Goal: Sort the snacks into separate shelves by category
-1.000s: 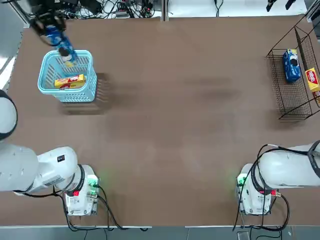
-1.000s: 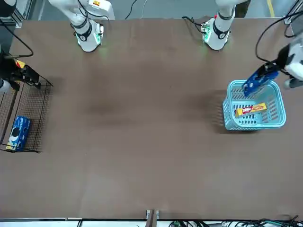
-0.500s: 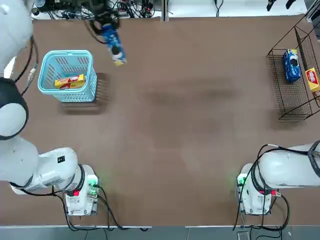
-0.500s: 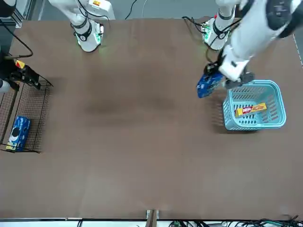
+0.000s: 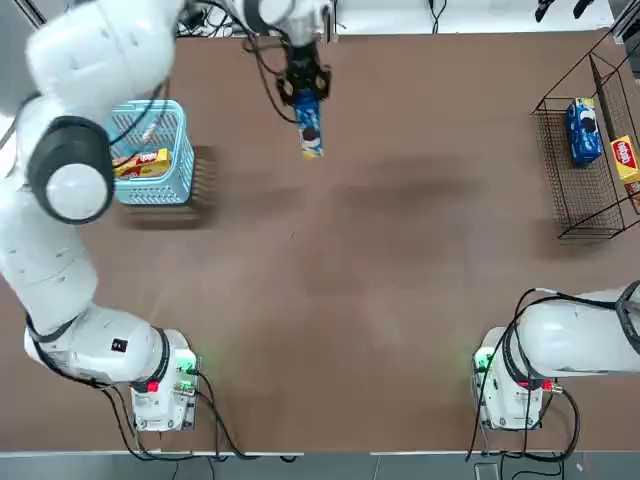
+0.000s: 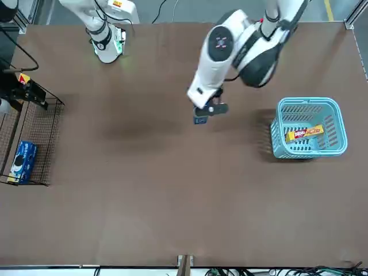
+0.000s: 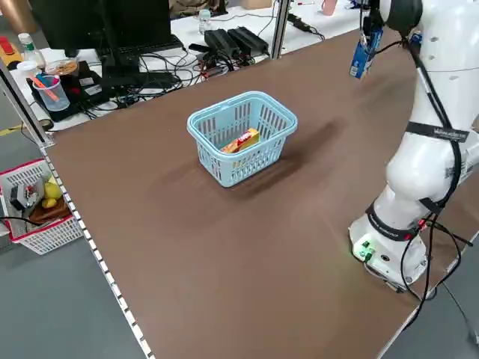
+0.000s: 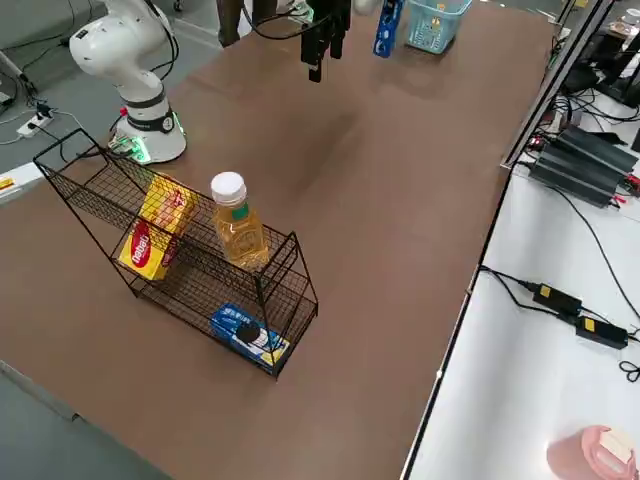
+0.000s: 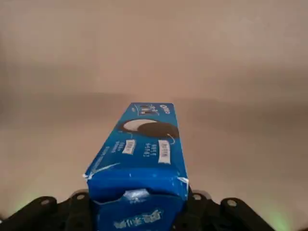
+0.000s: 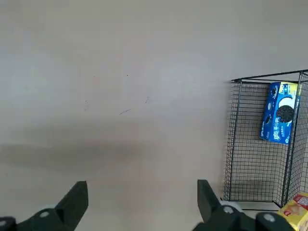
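Even, bright overhead light is falling on the brown surface (image 5: 400,300), casting only soft, diffuse shadows: a faint dark patch is lying beside the light-blue basket (image 5: 140,150) and another near the middle of the surface. The left wrist view is looking washed out and hazy, with the blue pack (image 9: 142,159) fairly sharp and the background blurring. The white arm (image 6: 230,52) is showing mild glare. The overhead and front views are staying crisp.

The left arm reaches far out over the table, its big white links arched high and its wrist bent down. The left gripper (image 5: 305,100) hangs above the far middle, fingers clamped on a blue pack (image 5: 309,125). The right arm sits folded at its base, right gripper (image 10: 142,204) spread wide.
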